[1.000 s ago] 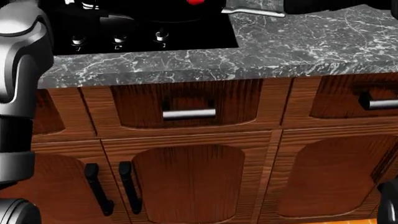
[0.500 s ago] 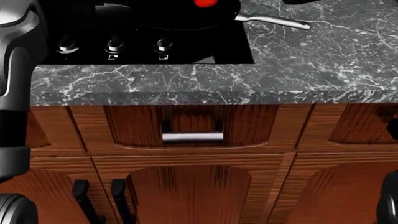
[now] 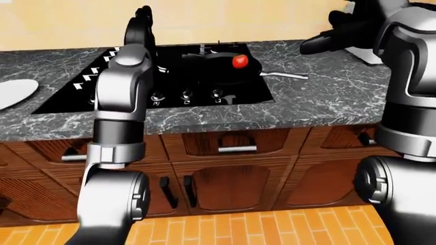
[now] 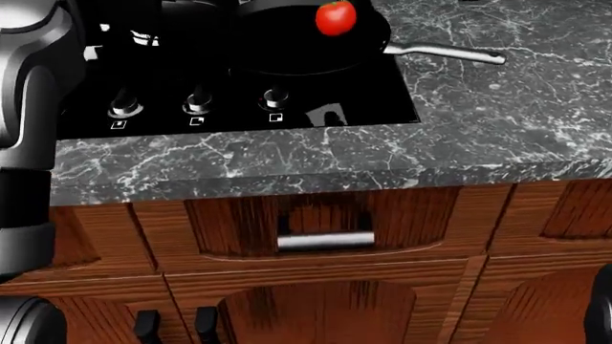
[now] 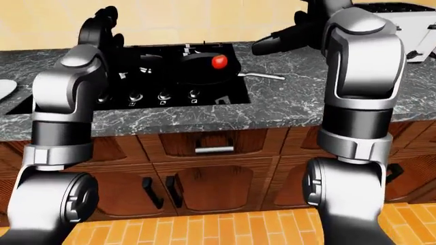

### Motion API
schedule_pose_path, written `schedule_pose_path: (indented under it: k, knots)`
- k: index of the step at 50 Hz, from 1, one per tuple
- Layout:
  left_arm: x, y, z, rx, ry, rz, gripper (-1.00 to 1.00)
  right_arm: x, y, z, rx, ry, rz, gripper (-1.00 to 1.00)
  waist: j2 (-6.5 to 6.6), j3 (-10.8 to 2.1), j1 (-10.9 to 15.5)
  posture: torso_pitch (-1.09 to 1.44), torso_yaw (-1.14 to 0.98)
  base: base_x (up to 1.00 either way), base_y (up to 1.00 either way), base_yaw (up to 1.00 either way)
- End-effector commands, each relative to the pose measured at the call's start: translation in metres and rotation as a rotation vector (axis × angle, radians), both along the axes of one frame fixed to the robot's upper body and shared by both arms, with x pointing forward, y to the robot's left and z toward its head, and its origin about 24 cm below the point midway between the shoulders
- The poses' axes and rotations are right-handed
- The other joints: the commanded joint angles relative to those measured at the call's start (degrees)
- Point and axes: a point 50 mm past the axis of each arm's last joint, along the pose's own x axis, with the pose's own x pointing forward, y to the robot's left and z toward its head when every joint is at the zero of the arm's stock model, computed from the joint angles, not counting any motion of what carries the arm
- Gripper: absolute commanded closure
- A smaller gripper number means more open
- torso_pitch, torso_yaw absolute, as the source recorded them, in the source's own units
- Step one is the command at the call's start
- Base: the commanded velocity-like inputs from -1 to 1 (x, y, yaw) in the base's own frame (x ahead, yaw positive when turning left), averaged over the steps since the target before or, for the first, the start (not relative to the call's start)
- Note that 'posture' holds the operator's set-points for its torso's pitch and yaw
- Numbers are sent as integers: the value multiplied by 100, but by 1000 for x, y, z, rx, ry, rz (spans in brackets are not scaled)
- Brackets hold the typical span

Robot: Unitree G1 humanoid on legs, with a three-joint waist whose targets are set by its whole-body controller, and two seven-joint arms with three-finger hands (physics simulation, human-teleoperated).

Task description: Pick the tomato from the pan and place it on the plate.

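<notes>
Across the earlier head views the whole picture has slid downward: the tomato [image 4: 336,17], only a red sliver at the top edge a moment ago, now shows whole, and more of the stove is in view. That is the robot moving forward, not the things moving. I judge the robot is still approaching the desk before reaching, so the pick has not begun.

One tomato sits in the one black pan [image 3: 221,66], near its right side, with the pan's handle [image 4: 445,51] pointing right over the marble desk [image 4: 516,107]. The pan rests on the black stove [image 4: 316,100], which shows three knobs along its lower edge in the head view. One white plate [image 3: 12,92] lies on the desk well to the left of the stove in the left-eye view, far from the pan.

Both arms are raised. The left robot hand [image 3: 139,28] hangs above the stove's left part, dark against it; I cannot tell whether its fingers are spread. The right robot hand [image 5: 290,35] hovers right of the pan, fingers spread and holding nothing.

Below, one drawer handle [image 4: 325,241] sits centred.
</notes>
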Motion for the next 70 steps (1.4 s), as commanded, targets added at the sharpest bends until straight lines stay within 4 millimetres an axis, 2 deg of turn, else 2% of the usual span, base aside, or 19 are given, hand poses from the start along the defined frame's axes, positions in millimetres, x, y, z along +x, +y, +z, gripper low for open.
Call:
schedule_pose_path:
  k: [1, 2, 3, 5, 11, 17, 18, 20, 25, 26, 29, 36, 40, 50, 54, 57, 65, 68, 70]
  knots:
    - [-4, 4, 17, 1, -67, 14, -100, -5, 4, 16, -13, -72, 16, -100, 119, -124, 32, 0, 0, 0, 0, 0]
    - [-4, 3, 17, 1, -68, 14, -100, -5, 4, 17, -12, -72, 15, -100, 316, -77, 78, 0, 0, 0, 0, 0]
    - [-4, 3, 17, 1, -68, 14, -100, -5, 4, 17, -11, -73, 14, -100, 65, -10, 33, 0, 0, 0, 0, 0]
    - [-4, 4, 17, 2, -68, 14, -100, -5, 2, 17, -7, -72, 13, -100, 9, -26, 51, 0, 0, 0, 0, 0]
    - [-5, 4, 19, 2, -71, 15, -100, -6, 4, 19, -12, -64, 19, -100, -540, 49, 64, 0, 0, 0, 0, 0]
    - [-5, 5, 20, 1, -73, 17, -100, -5, 5, 21, -14, -65, 20, -100, -352, -28, 43, 0, 0, 0, 0, 0]
    - [-5, 5, 20, 1, -73, 17, -100, -5, 5, 21, -15, -65, 20, -100, -325, -203, 21, 0, 0, 14, 0, 0]
    - [-5, 4, 20, 1, -73, 16, -100, -5, 5, 22, -16, -66, 21, -100, -219, -81, -8, 0, 0, 20, 0, 0]
    - [-6, 3, 21, 2, -75, 16, -100, -5, 5, 23, -18, -66, 22, -100, 130, -102, -66, 0, 0, 23, 0, 0]
    - [-6, 3, 20, 1, -75, 16, -100, -5, 5, 22, -18, -66, 21, -100, 44, -113, -43, 0, 0, 23, 0, 0]
    - [-5, 4, 19, 1, -72, 17, -100, -4, 5, 23, -18, -65, 21, -100, 123, -136, -70, 0, 0, 23, 0, 0]
    - [-6, 4, 22, 1, -76, 18, -100, -5, 6, 26, -22, -69, 23, -100, -161, -117, 0, 0, 0, 22, 0, 0]
    - [-6, 5, 21, 1, -76, 21, -100, -3, 8, 25, -24, -67, 27, -100, -670, -184, 94, 0, 0, 23, 0, 0]
    - [-6, 5, 24, 0, -80, 23, -100, -4, 7, 26, -25, -68, 27, -100, -259, -55, 17, 0, 0, 23, 0, 0]
    - [-6, 5, 24, -1, -81, 23, -100, -4, 7, 27, -25, -69, 27, -100, 229, -171, -75, 0, 0, 23, 0, 0]
    - [-6, 5, 24, -1, -82, 23, -100, -4, 7, 27, -25, -69, 26, -100, 217, -111, -73, 0, 0, 22, 0, 0]
    - [-7, 5, 27, -3, -85, 26, -100, -5, 8, 29, -27, -70, 27, -100, -213, -101, 33, 0, 0, 23, 0, 0]
    - [-7, 5, 27, -3, -86, 25, -100, -5, 8, 29, -27, -70, 28, -100, -644, -183, 92, 0, 0, 23, 0, 0]
    - [-7, 5, 27, -3, -86, 25, -100, -5, 8, 30, -27, -71, 29, -100, -558, -143, 61, 0, 0, 23, 0, 0]
